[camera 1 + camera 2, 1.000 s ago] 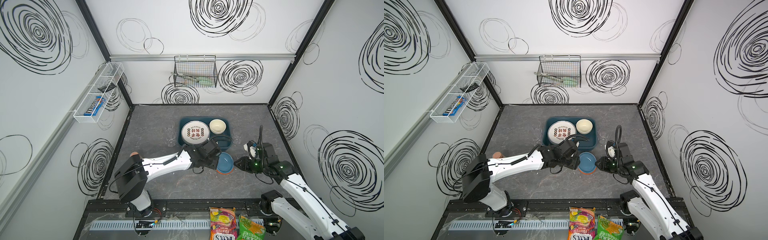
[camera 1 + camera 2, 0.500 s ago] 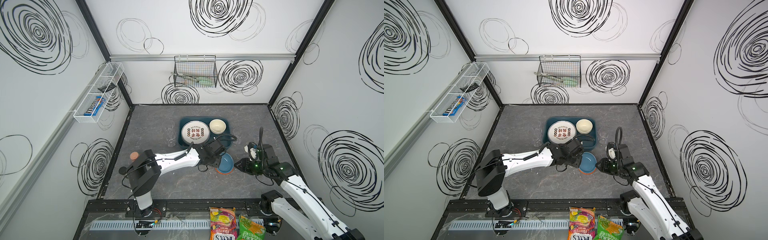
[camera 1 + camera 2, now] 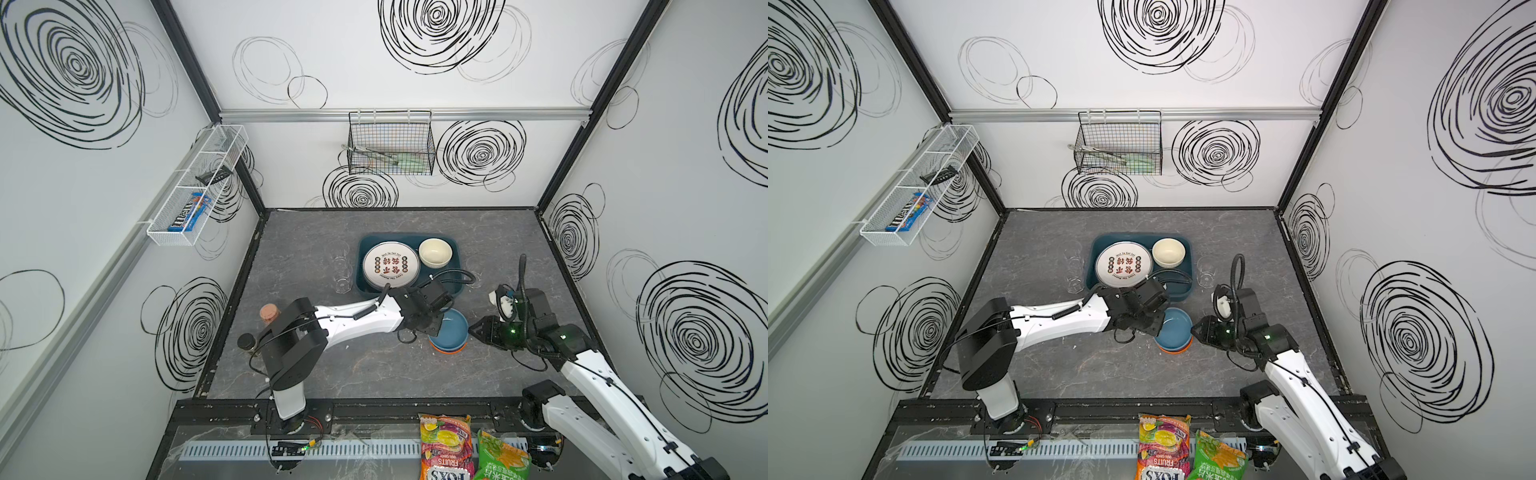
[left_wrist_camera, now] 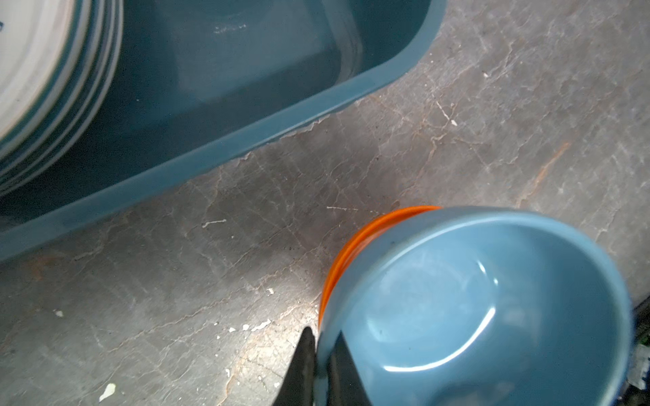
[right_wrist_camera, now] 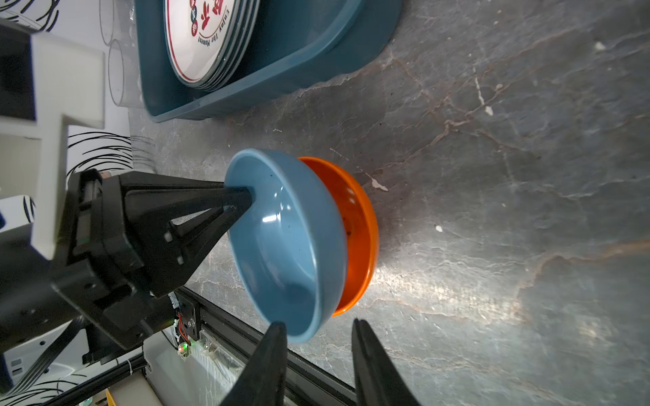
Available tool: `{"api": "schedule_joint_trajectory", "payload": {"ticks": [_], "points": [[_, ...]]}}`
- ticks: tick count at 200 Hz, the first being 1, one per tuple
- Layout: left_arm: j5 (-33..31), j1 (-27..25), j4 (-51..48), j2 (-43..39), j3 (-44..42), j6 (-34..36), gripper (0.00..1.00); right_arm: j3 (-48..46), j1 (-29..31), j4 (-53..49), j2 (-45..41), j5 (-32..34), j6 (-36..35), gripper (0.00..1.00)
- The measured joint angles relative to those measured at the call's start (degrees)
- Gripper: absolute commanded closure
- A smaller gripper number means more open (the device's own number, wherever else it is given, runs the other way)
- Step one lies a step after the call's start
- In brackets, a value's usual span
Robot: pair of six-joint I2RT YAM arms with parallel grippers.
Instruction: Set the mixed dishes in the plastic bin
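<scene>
The blue bowl (image 4: 475,316) sits nested in the orange bowl (image 5: 355,225) on the table (image 3: 332,365). The left tool (image 4: 323,335) is pinched tight on its rim, 1 finger inside the wall and 1 outside, which is the only purchase a thin-walled bowl offers. The blue bowl looks tipped out of line with the orange one, so I judge the 2 are being parted to carry 1 bowl at a time. Across the bowl from it, the right tool (image 5: 318,323) stands part-open at the opposite rim and grips nothing. Whether a finger touches the blue wall I cannot tell, though it is probably placed to steady the orange bowl. The plastic bin (image 4: 246,88) lies just beyond the left tool's fingertips, its near wall close to the bowls but apart from them. Inside it, stacked plates (image 3: 390,264) fill 1 side and a cream bowl (image 3: 434,252) sits in the far corner. That leaves bare floor just over the near wall as the open room. The low wall must be cleared first. Clear tumblers (image 3: 341,266) stand outside the bin beyond the plates, off the likely path.
</scene>
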Motion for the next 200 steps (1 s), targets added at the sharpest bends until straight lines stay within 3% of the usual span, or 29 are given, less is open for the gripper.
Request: {"api": "schedule_joint_trajectory", "payload": {"ticks": [67,71,127,200], "points": [[0.02,0.02,-1.14,-0.02,2.01,0.07,0.96,0.00,-0.07,0.00,0.00,0.24,0.02,0.62],[0.00,0.02,-1.20,-0.02,2.14,0.09,1.00,0.00,-0.07,0.00,0.00,0.24,0.07,0.62],[0.02,1.18,-2.51,-1.79,2.36,0.31,1.00,0.52,-0.07,0.15,-0.85,-0.04,0.22,0.57],[-0.24,4.92,-2.97,-10.49,-0.79,0.44,1.00,4.94,0.94,5.64,1.51,-4.44,0.66,0.54]]}}
